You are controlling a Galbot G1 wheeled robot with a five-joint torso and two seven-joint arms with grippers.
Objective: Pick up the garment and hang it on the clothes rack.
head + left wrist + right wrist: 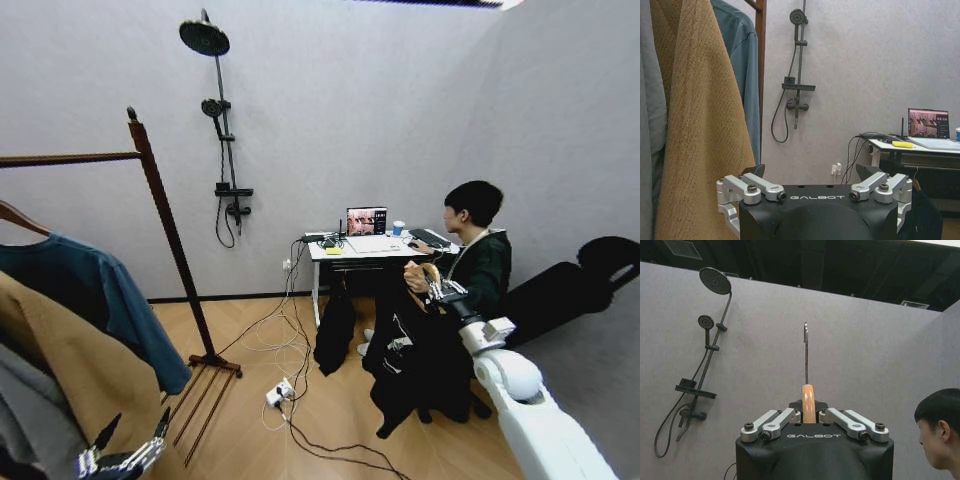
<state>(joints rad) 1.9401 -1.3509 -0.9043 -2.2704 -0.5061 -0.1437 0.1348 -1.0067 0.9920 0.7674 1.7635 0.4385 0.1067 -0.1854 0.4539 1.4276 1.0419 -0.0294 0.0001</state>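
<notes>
Black garment (pixel 415 365) pinched by R gripper (pixel 432 283) — L gripper (pixel 125 455) spread, low by clothes rack (pixel 165 215).

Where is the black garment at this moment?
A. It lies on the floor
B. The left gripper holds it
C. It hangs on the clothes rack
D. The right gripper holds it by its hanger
D: the right gripper is shut on the wooden hanger, and the garment hangs below it, away from the clothes rack.

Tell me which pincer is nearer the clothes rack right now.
Left. The left pincer hangs low beside the clothes rack's slatted base, under the coats. The right pincer is out to the right, shut on the garment's hanger.
</notes>
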